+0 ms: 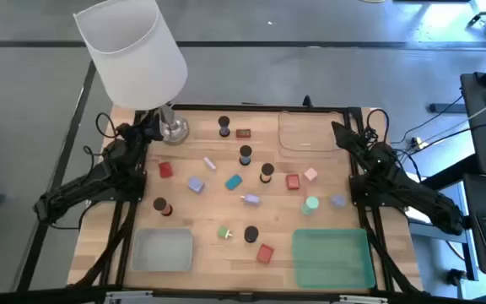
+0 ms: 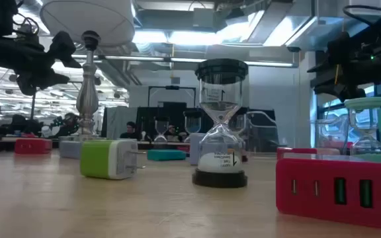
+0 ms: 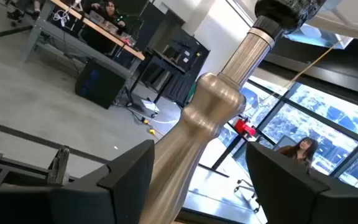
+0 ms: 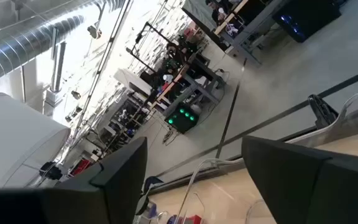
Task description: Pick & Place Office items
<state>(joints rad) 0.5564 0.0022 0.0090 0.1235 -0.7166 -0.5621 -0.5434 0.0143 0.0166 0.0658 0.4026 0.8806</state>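
The office items lie scattered on the wooden table: small hourglasses with dark ends, red blocks, a pink piece, lilac pieces, a teal block and a green plug. My left gripper hangs open at the far left, just beside the lamp's metal stem, which shows between its fingers. My right gripper hangs open at the far right, beside the clear tray. Neither holds anything.
A tall lamp with a white shade stands on its metal base at the far left corner. A grey tray sits near left and a green tray near right. People sit at desks in the room behind.
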